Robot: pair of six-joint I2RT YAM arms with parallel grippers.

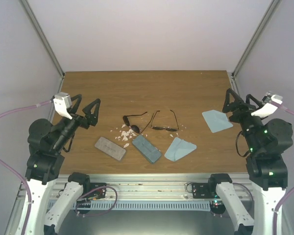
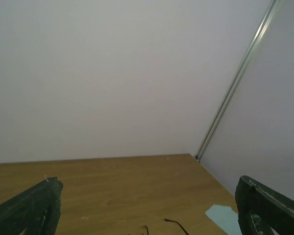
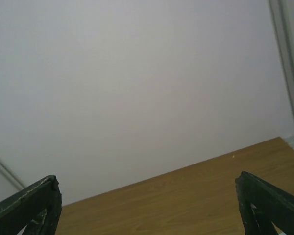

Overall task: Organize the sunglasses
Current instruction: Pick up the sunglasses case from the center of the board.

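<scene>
we find the dark-lensed sunglasses (image 1: pixel 133 123) lying open mid-table (image 1: pixel 186 88), just left of the paler-lensed sunglasses (image 1: pixel 164 124); a grey case (image 1: pixel 110 148) and a blue-grey case (image 1: pixel 146 148) lie nearer the arm bases; the left gripper (image 1: pixel 89 100) hangs released over the left edge, jaws wide, holding nothing; the right gripper (image 1: pixel 238 95) hangs equally wide and empty at the right, beside a light blue cloth (image 1: pixel 217 120)
</scene>
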